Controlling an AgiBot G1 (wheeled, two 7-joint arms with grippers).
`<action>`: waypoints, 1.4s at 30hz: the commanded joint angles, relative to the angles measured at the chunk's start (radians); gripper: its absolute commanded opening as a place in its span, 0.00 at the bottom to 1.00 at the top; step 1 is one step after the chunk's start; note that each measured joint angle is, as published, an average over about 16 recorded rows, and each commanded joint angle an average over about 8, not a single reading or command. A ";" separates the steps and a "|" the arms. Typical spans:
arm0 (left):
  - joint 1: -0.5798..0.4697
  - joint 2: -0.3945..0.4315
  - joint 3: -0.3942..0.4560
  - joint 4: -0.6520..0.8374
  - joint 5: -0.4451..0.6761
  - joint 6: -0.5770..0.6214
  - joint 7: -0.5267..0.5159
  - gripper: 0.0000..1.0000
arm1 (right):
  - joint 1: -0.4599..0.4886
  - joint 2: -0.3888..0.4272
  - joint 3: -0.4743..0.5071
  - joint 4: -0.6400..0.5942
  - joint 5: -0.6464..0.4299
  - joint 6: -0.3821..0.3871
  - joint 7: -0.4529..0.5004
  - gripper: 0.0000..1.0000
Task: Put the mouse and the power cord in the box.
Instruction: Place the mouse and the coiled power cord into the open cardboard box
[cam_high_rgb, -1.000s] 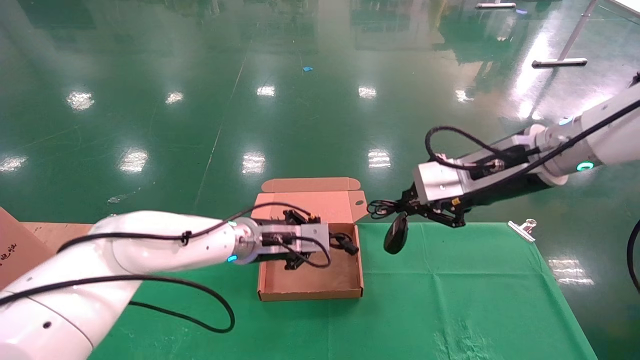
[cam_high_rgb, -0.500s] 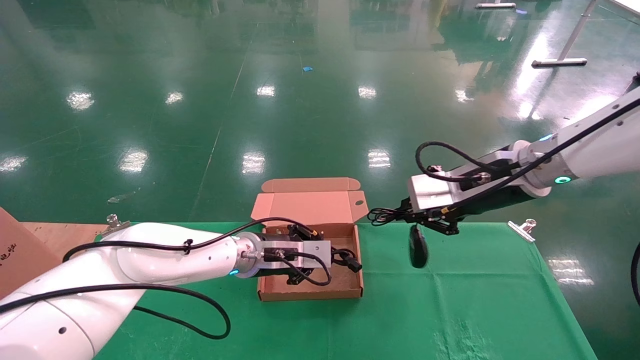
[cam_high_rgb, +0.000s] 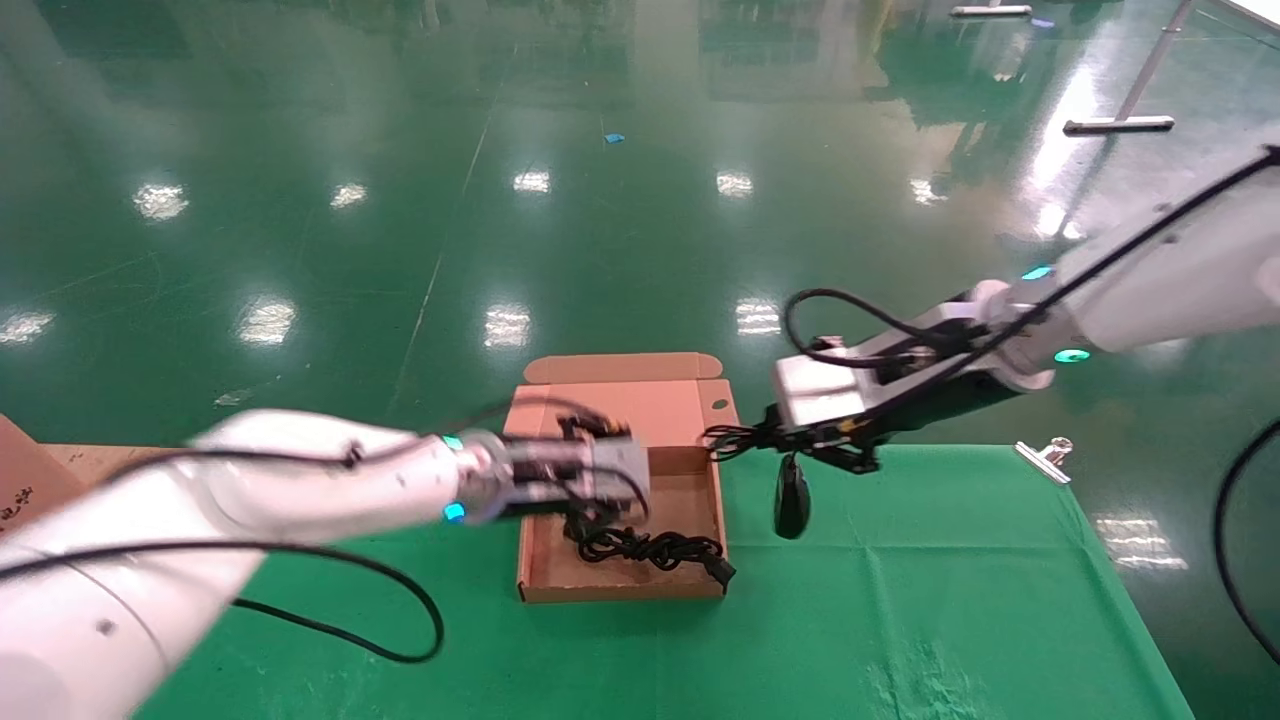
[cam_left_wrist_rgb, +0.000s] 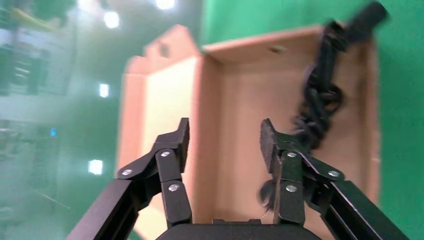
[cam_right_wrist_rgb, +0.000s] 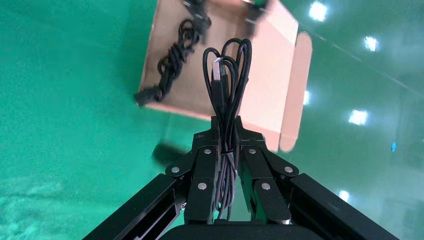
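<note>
- My worktop (cam_high_rgb: 950, 600), covered in green cloth.
- The box (cam_high_rgb: 620, 585) lies on it, left of centre, toward the far edge.
- A metal clip (cam_high_rgb: 1045, 458) at its far right edge.

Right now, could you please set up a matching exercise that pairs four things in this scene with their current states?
Things:
1. power cord
2. mouse
3. left gripper
4. right gripper

States:
A. shut on a bundled thin cable
B. lying in the box, one plug poking over its corner
C. open and holding nothing, above the box
D. hanging in the air above the green cloth, beside the box

Pairs: 1-B, 2-D, 3-C, 4-A
</note>
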 joint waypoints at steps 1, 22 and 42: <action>-0.023 -0.011 -0.003 0.001 -0.023 0.013 -0.001 1.00 | 0.002 -0.014 -0.001 -0.003 -0.001 0.000 -0.001 0.00; 0.075 -0.645 -0.115 -0.680 -0.162 0.075 -0.219 1.00 | -0.151 -0.111 -0.293 0.330 0.086 0.292 0.213 0.00; 0.104 -0.679 -0.120 -0.735 -0.166 0.042 -0.238 1.00 | -0.280 -0.112 -0.573 0.409 0.169 0.713 0.286 1.00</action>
